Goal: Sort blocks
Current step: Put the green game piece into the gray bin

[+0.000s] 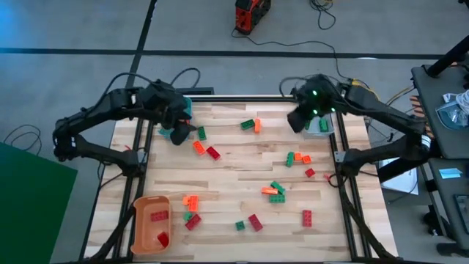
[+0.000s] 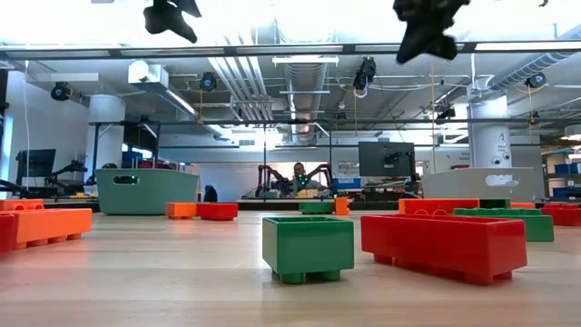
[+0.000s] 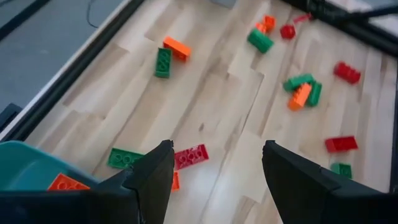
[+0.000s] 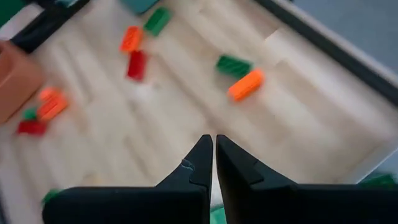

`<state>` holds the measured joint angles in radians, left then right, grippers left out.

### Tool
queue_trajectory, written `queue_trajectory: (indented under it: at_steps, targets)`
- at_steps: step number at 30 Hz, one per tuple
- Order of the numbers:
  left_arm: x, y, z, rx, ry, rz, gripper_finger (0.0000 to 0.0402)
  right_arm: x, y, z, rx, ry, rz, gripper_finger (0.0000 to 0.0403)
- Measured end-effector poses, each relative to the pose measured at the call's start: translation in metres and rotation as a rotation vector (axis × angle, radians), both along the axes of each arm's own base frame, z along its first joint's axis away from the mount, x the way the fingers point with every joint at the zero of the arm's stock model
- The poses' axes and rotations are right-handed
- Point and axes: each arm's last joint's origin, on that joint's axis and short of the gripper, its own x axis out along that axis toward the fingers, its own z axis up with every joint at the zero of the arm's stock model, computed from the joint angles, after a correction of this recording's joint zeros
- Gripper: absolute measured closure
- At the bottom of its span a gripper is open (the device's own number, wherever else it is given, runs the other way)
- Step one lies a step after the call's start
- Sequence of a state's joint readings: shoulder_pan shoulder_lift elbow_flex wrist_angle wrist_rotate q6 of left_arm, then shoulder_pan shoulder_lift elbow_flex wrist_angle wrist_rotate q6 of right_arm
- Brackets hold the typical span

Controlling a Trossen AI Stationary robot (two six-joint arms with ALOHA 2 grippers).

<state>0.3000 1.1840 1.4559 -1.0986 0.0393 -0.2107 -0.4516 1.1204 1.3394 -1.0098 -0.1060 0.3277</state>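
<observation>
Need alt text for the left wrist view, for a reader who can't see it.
Open left gripper above a wooden table scattered with red, green and orange blocks; a red block lies just past the fingertips. A teal bin corner holding an orange block sits beside the gripper.

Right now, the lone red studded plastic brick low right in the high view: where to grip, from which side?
I'd grip the red studded plastic brick across its two long side walls at mid-length, coming straight down. It lies flat with no other brick touching it, so nothing should block the fingers. The right pincer, now shut, would need to open first.
</observation>
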Motion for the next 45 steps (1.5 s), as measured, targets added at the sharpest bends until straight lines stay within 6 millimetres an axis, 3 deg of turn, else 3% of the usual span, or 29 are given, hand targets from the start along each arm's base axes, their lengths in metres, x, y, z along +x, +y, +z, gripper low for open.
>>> queue_trajectory:
  at_steps: [7,13,18,25,29,34,40,45]
  targets:
    - [0.020,0.000,-0.008,0.030,0.019,-0.074,0.0181,-0.007,0.045,0.003,0.068,0.008,0.118,0.0390]
    - [0.026,0.001,-0.010,0.030,0.019,-0.066,0.0181,-0.004,0.063,-0.010,0.284,0.138,-0.051,0.0390]
    - [0.027,0.002,-0.011,0.041,0.027,-0.037,0.0181,0.006,0.072,-0.028,0.443,0.257,-0.271,0.0390]
    - [0.027,0.002,-0.011,0.044,0.029,-0.038,0.0181,0.035,0.076,-0.071,0.389,0.453,-0.356,0.0384]
    - [0.026,0.002,-0.011,0.046,0.032,-0.041,0.0181,0.043,0.069,-0.103,0.365,0.575,-0.449,0.0350]
    - [0.024,0.002,-0.014,0.047,0.070,-0.054,0.0181,0.045,0.067,-0.137,0.383,0.685,-0.520,0.0274]
    - [0.020,0.001,-0.016,0.039,0.117,-0.062,0.0181,0.046,0.068,-0.165,0.472,0.547,-0.591,0.0193]
    - [0.020,0.001,-0.017,0.048,0.124,-0.074,0.0181,0.040,0.069,-0.179,0.492,0.552,-0.662,0.0158]
